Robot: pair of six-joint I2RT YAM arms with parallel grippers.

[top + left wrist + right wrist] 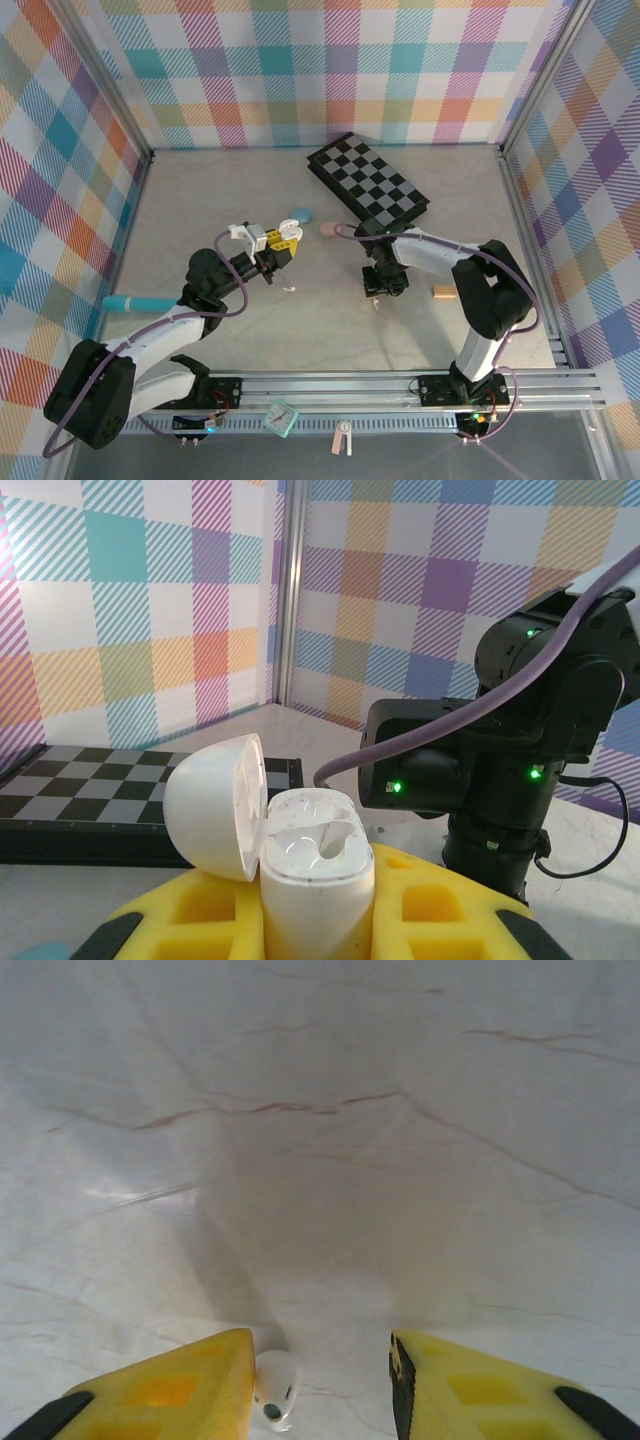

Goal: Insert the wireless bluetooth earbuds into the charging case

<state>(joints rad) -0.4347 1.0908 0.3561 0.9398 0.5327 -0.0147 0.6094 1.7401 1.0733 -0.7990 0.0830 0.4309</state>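
- The pastel plaid walls [300, 70] are closing in the stall on three sides, with metal rails running up the corners.
- The bench [230, 190] is lying pale and marble-veined under it all, showing thin brown streaks in the right wrist view.
- The chessboard [368, 185] is sitting skewed at the far side, one corner close to the right arm [470, 280].
- The left arm [170, 340] is reaching up the middle-left, and its tool [315, 920] is clamping tight on the charging case [318, 880].
- That white case is standing upright between the yellow fingers [440, 905], long axis vertical. Its lid [215, 805] is hanging open to the left, and both wells are facing up, empty.
- The right tool [320, 1385] is pointing straight down at the bench, jaws standing apart and gripping nothing.
- A teal stick [135, 302] is lying near the left wall.
- A pale blue oval case [300, 213] and a pink oval case [327, 230] are resting between the two tools.
- An orange cylinder [443, 291] is lying just right of the right tool.
- The white earbud [275, 1388] is lying on the bench, tucked against the inside of the left-hand finger [190, 1385] in the wrist view and well apart from the other. Its long axis is running along that finger, dark-tipped end toward the bottom of the view.
- A tiny white speck [291, 289] is sitting on the bench between the arms, too small to name.
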